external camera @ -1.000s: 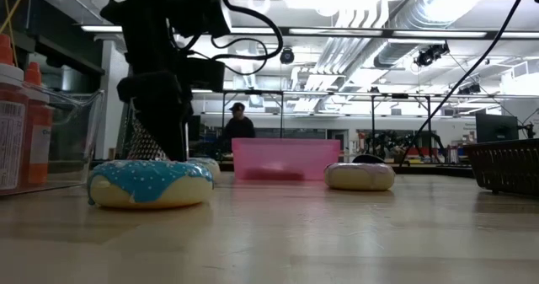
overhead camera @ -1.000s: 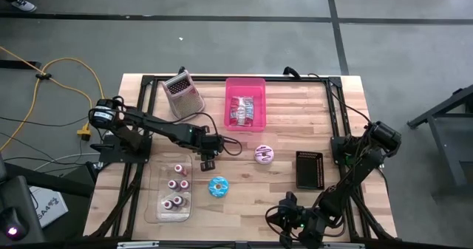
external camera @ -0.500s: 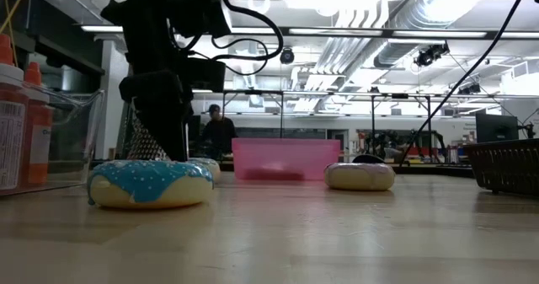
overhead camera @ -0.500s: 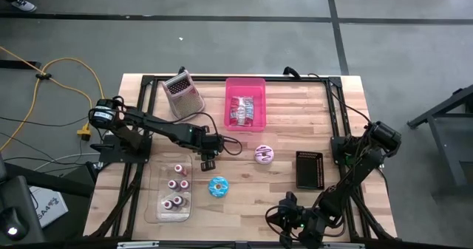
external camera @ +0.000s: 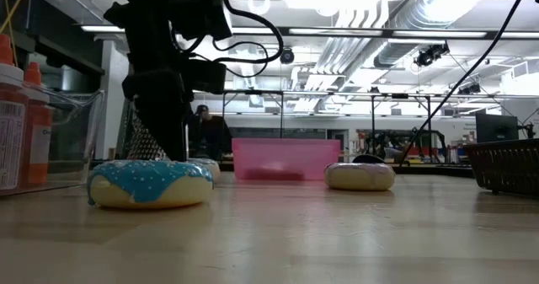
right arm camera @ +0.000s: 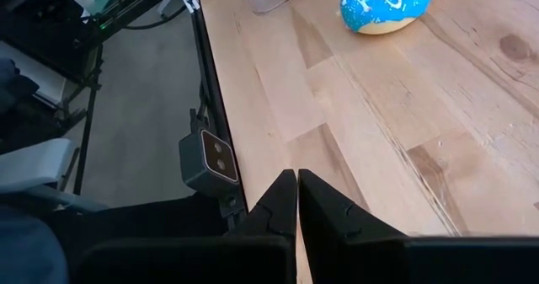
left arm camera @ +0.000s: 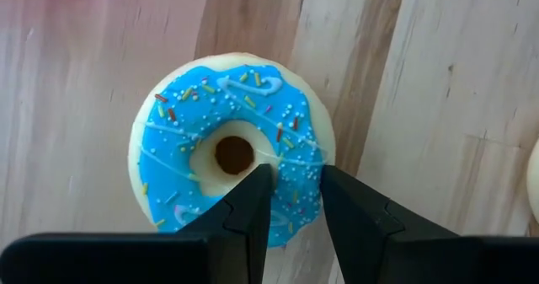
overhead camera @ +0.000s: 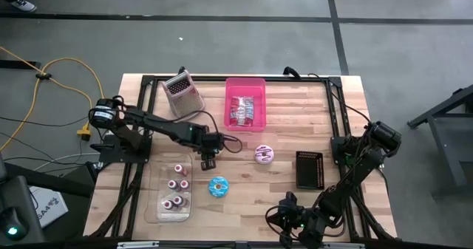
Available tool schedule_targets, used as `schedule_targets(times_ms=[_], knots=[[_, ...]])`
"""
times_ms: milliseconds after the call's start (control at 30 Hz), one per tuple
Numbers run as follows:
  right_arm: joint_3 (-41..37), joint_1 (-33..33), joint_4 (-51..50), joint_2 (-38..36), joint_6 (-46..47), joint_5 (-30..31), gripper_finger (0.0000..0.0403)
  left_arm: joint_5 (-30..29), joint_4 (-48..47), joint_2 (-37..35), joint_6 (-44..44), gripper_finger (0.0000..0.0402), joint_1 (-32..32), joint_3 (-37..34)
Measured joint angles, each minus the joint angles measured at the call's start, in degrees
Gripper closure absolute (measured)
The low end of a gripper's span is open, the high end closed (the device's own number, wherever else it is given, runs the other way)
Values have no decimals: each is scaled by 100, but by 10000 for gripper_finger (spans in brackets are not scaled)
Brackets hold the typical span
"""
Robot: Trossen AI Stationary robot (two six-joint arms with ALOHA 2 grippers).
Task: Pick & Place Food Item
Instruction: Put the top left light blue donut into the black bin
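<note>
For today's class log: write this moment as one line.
left gripper: open above blue donut | right gripper: shut, parked at table edge

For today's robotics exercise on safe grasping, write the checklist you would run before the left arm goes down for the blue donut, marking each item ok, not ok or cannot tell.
1. Left gripper lined up over the blue donut: ok, its fingers frame the near rim in the left wrist view.
2. Jaws parted enough to take the rim: cannot tell.
3. Blue donut free of neighbours: ok, it lies apart from the clear tray and the pink donut.
4. Pink bin unobstructed: ok, though packets already lie inside.
5. Right gripper out of the way: ok, shut, parked at the table's near edge.
</note>
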Motion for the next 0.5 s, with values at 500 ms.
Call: schedule_targets(times_ms=[500], knots=[[0, 0, 0, 0, 8, -9, 401, 448, 13, 0, -77, 300, 77, 0]])
